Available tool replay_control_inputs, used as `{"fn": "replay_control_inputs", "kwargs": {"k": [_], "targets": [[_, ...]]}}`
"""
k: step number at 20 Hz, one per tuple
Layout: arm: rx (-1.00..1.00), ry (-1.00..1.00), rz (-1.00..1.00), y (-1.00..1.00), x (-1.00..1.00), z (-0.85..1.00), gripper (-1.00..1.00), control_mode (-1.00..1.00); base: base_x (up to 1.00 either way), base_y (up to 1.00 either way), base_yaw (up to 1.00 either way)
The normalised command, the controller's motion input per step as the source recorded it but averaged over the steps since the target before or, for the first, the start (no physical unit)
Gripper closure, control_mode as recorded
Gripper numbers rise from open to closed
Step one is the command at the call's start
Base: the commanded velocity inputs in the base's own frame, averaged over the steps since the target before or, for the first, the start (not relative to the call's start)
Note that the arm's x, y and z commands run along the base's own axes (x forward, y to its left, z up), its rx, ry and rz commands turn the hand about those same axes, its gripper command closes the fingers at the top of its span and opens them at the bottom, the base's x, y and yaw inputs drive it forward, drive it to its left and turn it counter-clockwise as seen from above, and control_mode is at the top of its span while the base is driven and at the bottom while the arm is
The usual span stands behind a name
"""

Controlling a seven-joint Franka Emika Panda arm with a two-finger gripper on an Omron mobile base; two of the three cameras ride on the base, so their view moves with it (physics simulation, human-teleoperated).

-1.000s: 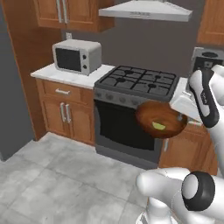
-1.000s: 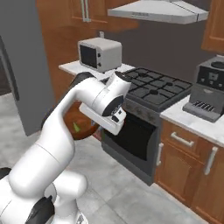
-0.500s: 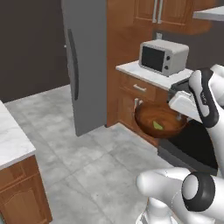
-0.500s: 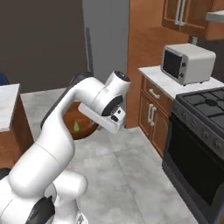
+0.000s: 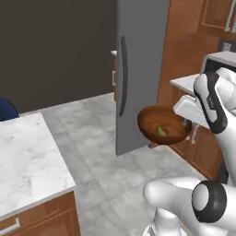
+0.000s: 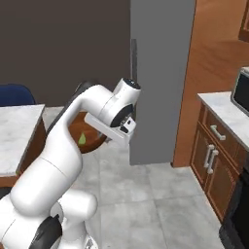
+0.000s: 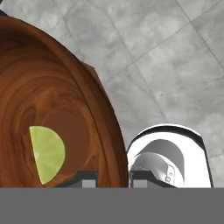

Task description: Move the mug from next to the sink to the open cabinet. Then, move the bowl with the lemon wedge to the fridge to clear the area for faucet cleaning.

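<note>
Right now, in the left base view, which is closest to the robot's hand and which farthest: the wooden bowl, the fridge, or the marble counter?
1. Bowl: gripped by its rim in the hand, lime wedge inside.
2. Fridge: just behind the bowl, door open.
3. Marble counter: farthest, across the floor at lower left.

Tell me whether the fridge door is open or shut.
Open: the door stands out at right angles to the cabinet fronts, showing its flat grey front with its handle, and no inner shelves are visible.
</note>
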Motion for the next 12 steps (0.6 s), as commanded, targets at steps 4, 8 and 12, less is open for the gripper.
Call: {"fn": "replay_control_inputs", "kwargs": {"k": [4, 8, 12], "targets": [[0.00, 0.00, 0.00, 0.00, 0.00, 0.00, 1.00, 1.00, 1.00, 0.00, 0.35], [0.00, 0.00, 0.00, 0.00, 0.00, 0.00, 1.00, 1.00, 1.00, 0.17, 0.38], [0.00, 0.00, 0.00, 0.00, 0.00, 0.00, 1.00, 1.00, 1.00, 0.04, 0.38]]}}
